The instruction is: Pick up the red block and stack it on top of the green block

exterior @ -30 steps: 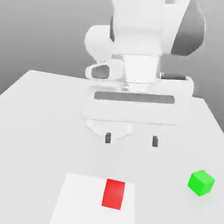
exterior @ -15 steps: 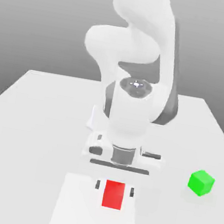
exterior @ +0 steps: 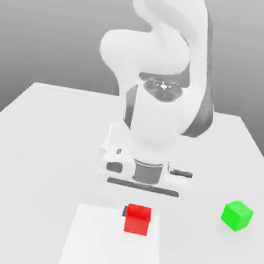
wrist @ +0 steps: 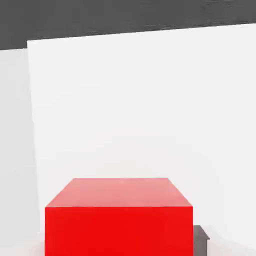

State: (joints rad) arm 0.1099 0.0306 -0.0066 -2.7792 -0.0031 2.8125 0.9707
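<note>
We saw the red block [exterior: 137, 219] over the white bench [exterior: 31, 136], toward the near edge in the exterior view, held just above a paler square patch [exterior: 93, 249] of the surface. Directly over and behind it stood the white arm [exterior: 153, 126], its wrist pointing down and its broad hand just above the block, hiding the bench behind it. The green block [exterior: 237, 215] sat well apart, toward the exterior view's right, with open bench between the two cubes. From the exterior view we could make out little of the fingers, but they were clenched on the block. The hand view gave what the other did not: the red block [wrist: 119, 217] seen close, its top face and one side face plain and smooth, with a small dark grey piece [wrist: 201, 239] touching its lower corner, and beyond it the pale patch [wrist: 140, 100] and a dark band of background [wrist: 125, 17].
</note>
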